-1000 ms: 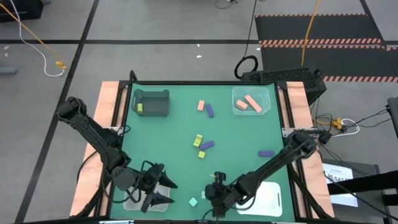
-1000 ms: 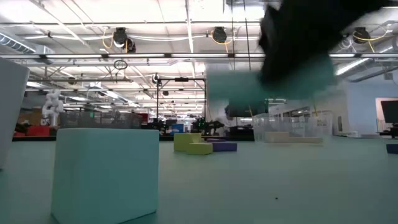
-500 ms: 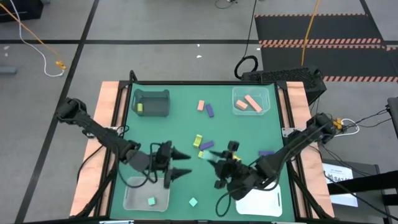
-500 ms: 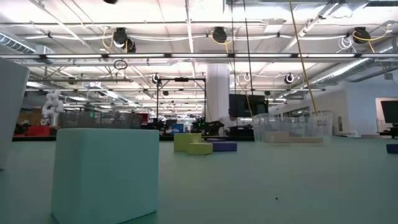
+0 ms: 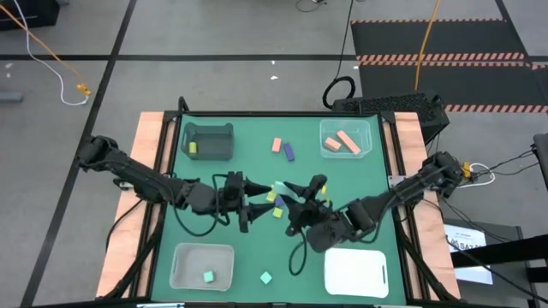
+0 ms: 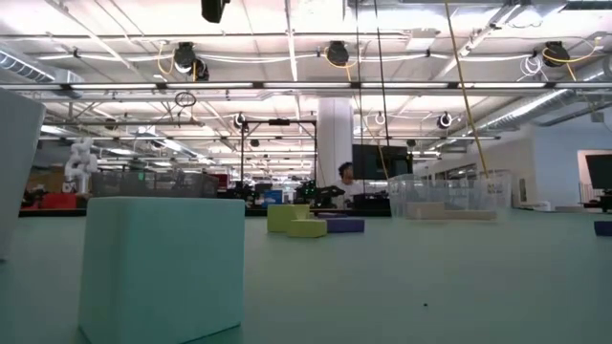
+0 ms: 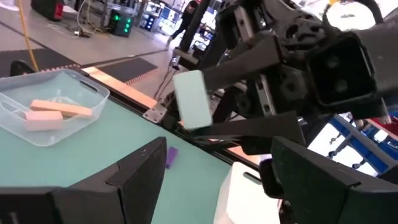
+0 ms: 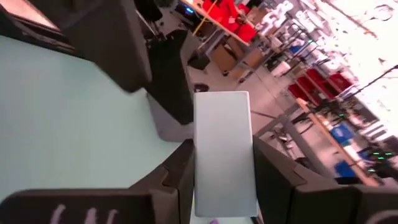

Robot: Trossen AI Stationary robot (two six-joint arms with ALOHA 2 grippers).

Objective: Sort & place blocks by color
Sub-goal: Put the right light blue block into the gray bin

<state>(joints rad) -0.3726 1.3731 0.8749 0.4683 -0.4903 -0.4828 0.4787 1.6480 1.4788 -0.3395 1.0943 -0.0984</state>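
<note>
My right gripper is over the middle of the table, shut on a mint teal bar, which also shows in the right wrist view and the left wrist view. My left gripper is open and empty. It faces the bar from the table's left, a short way off, and its fingers stand apart in the left wrist view. Yellow-green blocks and a purple bar lie on the table under the two grippers. A mint cube lies near the front edge, and another mint cube lies in the clear bin. My right gripper pinches the mint bar between its two fingers on two opposite sides. The bar's free end sticks out past the fingertips. The fingers come from the table's right and point toward the left gripper. The bar is lifted clear of the table.
A grey bin at the far left holds a yellow-green block. A clear bin at the far right holds pink bars. A white bin stands at the near right. A pink block and purple bars lie loose.
My right gripper has risen from the table's near edge and gone toward the middle, carrying the mint bar clear of the table. My left gripper has left the near-left clear bin, where a mint cube now lies, and gone toward the middle to face the right gripper.
</note>
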